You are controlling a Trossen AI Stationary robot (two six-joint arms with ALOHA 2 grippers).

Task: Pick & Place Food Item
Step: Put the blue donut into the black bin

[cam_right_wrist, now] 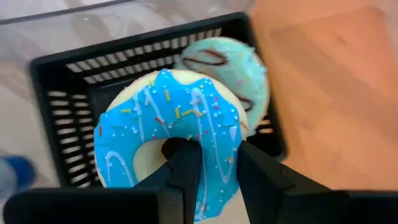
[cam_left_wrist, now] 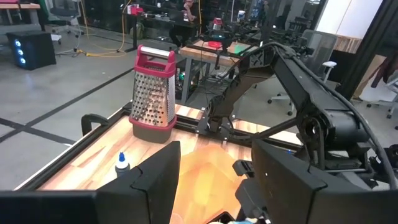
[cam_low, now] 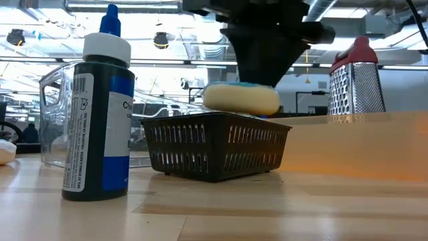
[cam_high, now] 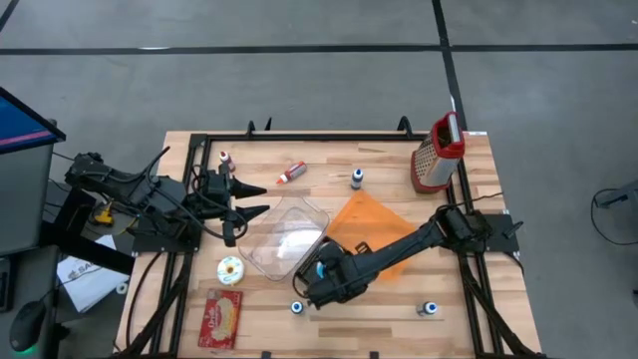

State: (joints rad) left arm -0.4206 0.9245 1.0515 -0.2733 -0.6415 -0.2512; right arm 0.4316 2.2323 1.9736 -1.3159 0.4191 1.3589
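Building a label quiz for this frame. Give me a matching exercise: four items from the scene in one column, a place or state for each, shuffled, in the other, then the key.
Items
1. blue-iced donut
2. mint-iced donut
3. grater
4. left gripper

Places or states
A. standing at the table's far right corner
B. lying in the black basket
C. open, holding nothing, beside the clear container
D. pinched through its hole by the right gripper, above the basket

Pairs: 1-D, 2-B, 3-A, 4-C
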